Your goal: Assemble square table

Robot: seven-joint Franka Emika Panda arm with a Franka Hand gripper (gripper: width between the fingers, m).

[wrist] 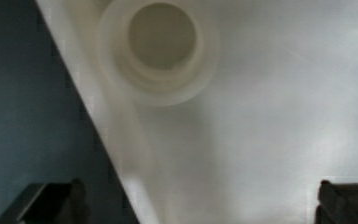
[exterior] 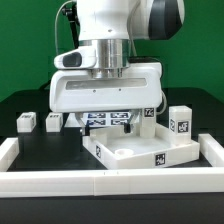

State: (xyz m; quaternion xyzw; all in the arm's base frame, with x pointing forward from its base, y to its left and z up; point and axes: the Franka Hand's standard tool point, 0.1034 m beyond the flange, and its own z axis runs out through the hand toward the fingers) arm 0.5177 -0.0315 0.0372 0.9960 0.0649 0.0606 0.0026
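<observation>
Lying along the near edge of the black worktop (exterior: 45, 145), a white rail (exterior: 100, 182) crossed the exterior view, with more rails at either side. Just behind it, right of centre in that view, sat the top (exterior: 135, 162), a white square tray with a raised rim. It lay flat on the worktop and showed a tag on its near wall. In and past it stood the legs: one leg (exterior: 180, 121) upright inside the top's right corner, another (exterior: 148, 114) close under the arm (exterior: 115, 30), and two smaller-looking ones (exterior: 25, 121) (exterior: 52, 122) side by side, well apart from the top at the view's left. The marker board (exterior: 105, 119) lay flat farther back, beneath the arm. The claw (wrist: 197, 205) was released, its fingers (wrist: 51, 200) spread wide and grasping nothing. In the wrist view a white surface with a round recess (wrist: 158, 40) lay beyond them, with dark worktop beside it.
</observation>
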